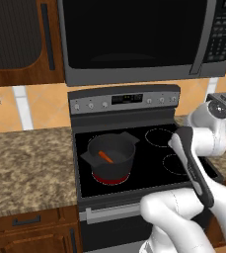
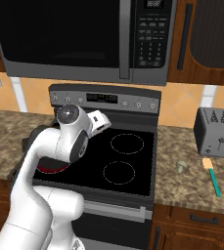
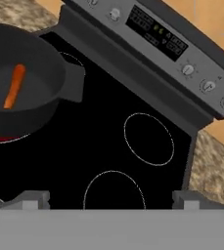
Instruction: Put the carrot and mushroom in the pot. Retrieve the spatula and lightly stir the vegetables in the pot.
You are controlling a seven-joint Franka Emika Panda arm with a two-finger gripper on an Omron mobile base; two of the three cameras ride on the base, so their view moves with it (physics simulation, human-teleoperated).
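Note:
The dark pot [image 1: 115, 165] stands on the stove's front left burner, which glows red beneath it. The orange carrot [image 1: 105, 157] lies inside on the pot's bottom, and the hand view shows the same pot [image 3: 59, 68] and carrot [image 3: 14, 86] at upper left. The pale mushroom [image 2: 182, 166] sits on the right counter beside the stove. The teal-handled spatula [image 2: 212, 177] lies further right, its tan end pointing at the toaster. My gripper [image 3: 111, 200] hovers over the stove's middle, right of the pot, open and empty, with its fingertips [image 3: 35, 197] wide apart.
A grey toaster [image 2: 215, 132] stands at the back of the right counter. The microwave [image 1: 134, 39] hangs low over the stove's control panel [image 3: 182, 53]. Granite counter [image 1: 25, 163] stretches left of the stove. Two unlit burners [image 3: 148, 139] lie right of the pot.

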